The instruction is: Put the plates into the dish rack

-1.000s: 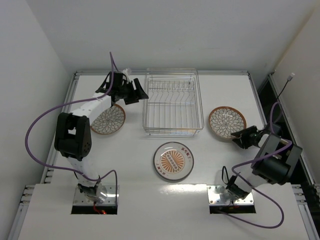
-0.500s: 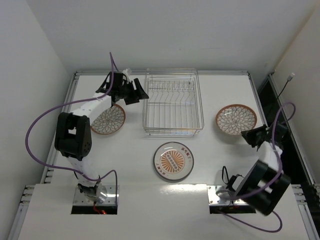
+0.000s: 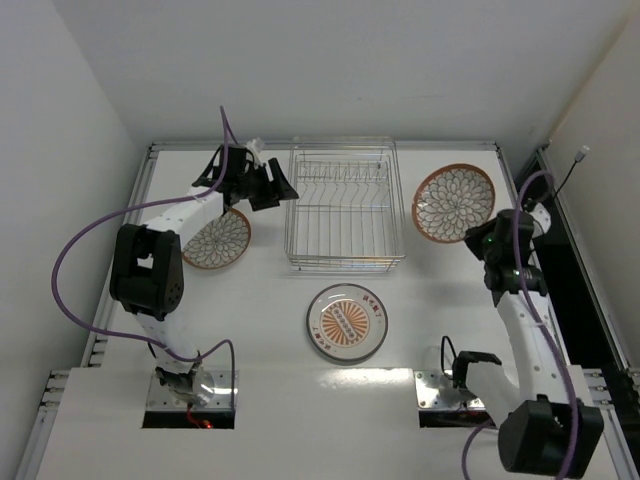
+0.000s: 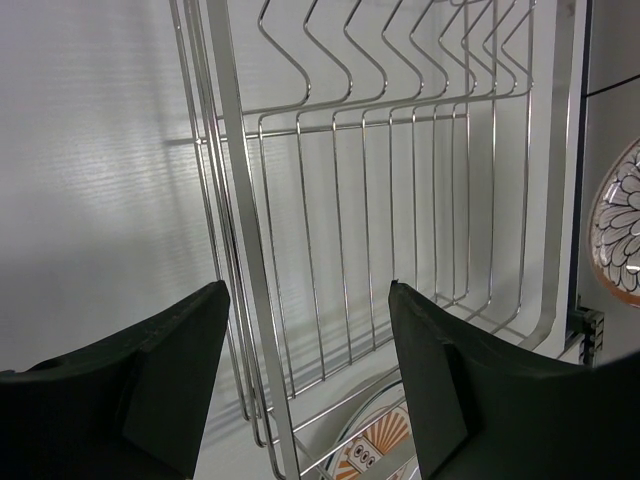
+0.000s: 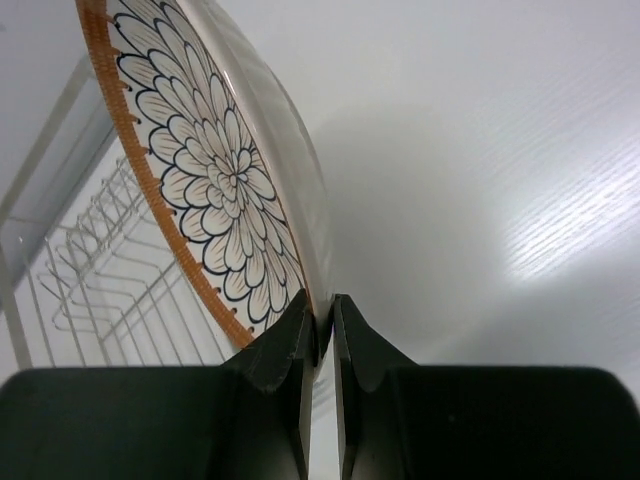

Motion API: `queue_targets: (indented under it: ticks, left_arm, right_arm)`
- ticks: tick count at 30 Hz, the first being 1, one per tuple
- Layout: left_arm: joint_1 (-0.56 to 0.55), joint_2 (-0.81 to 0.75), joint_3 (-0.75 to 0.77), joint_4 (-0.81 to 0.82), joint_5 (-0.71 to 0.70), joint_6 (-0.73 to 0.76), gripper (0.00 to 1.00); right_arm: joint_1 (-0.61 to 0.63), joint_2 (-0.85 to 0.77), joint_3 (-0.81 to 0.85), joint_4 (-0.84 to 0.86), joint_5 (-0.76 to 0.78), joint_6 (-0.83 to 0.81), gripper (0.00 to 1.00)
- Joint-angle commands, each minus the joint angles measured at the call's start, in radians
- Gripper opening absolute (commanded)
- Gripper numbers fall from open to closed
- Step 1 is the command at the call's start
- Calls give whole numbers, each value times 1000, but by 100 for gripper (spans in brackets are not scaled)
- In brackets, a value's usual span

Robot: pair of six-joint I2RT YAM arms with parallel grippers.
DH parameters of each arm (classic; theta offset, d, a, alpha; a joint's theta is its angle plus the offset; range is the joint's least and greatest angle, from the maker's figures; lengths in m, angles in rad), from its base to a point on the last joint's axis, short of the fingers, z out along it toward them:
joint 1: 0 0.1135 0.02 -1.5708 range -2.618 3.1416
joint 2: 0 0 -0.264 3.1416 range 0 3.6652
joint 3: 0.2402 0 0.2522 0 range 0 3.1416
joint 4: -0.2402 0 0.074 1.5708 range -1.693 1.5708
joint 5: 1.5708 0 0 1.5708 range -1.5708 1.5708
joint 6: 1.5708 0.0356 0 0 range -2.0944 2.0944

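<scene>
Top external view: the rectangular silver wire dish rack [image 3: 347, 262] stands at the middle of the white worktop's [image 3: 440, 320] far edge, with no plate in it. To its right, toward the far right corner, the right gripper [image 3: 472, 237] holds a round, shallow, brown-orange lattice petal plate [image 3: 453, 202] by its near rim. The plate is tilted up on edge, apart from the rack. From the right wrist, the two black fingers [image 5: 285, 345] are pressed together on the thin rim. The plate's patterned face is turned toward the rack, and its pale underside toward the bare worktop.

A second petal plate [image 3: 215, 240], of the same shape and pattern, lies flat near the left edge, just beside the rack's left side. The left gripper [image 3: 279, 190] hangs above its far rim, at the rack's far left corner. The left wrist view shows its jaws standing apart with nothing between them, looking down through the rack's upright tines.

A slightly larger round plate with a white rim and an orange sunburst centre, the sunburst plate [image 3: 348, 322], lies flat in the middle of the worktop, near the rack's near edge but not touching it.
</scene>
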Motion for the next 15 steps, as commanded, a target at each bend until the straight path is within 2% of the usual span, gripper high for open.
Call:
queue_targets:
  ticks: [1,6,10,15]
  left_arm:
    - [8,-9,-4,46,24,-7,63]
    - [8,-9,-4,46,24,-7,63]
    - [8,-9,-4,46,24,-7,63]
    - [8,-9,-13,55,33,-16,63]
  right_arm:
    - [166,21,144,175,221,23,0]
    - [453,198,303,187,537,-62,0]
    - [570,358,452,164,765,-148,0]
    - [627,528,621,121,918,-220,0]
